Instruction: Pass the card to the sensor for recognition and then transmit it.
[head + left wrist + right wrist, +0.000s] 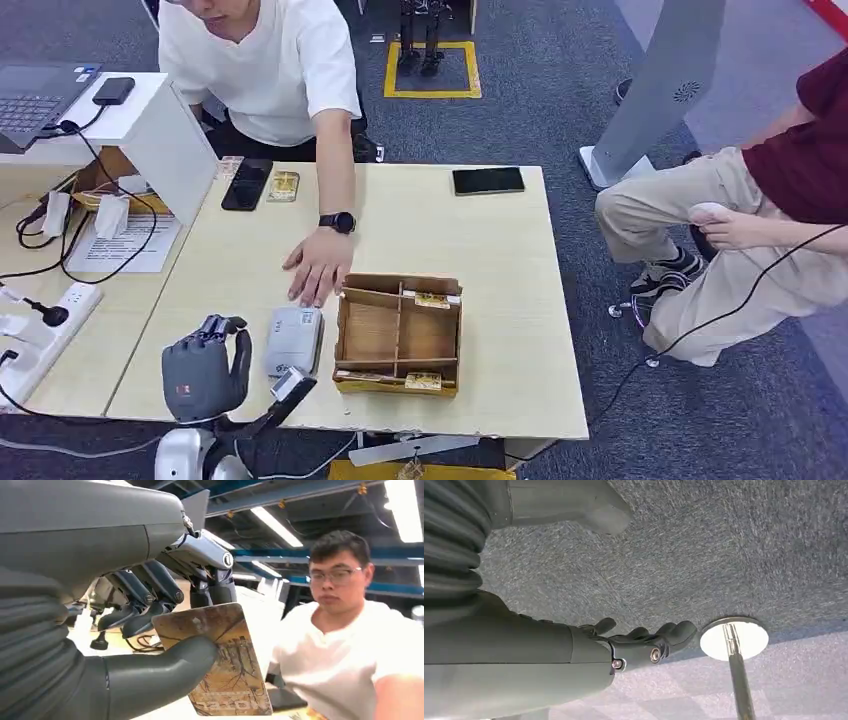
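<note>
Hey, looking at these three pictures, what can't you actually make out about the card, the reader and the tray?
- Card print: blurred and partly under the left hand thumb, left wrist view.
- Card in head view: hidden behind that hand.
- Sensor face: too small to read, head view.
- Cards in the wooden tray: too small to count.

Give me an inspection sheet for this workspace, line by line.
Surface: light wooden table, flanked by a white desk.
Job's things: card pinched in the left hand; grey sensor beside it; wooden box holding more cards.
Clutter: two black phones, a laptop, papers.
Hands: left raised near the table's front edge, gripping the card; right hand hangs over grey carpet, holding nothing.
Cables: black leads to a power strip; another runs from the seated person across the floor.
Surroundings: a person's hand rests by the sensor; yellow floor marking.
</note>
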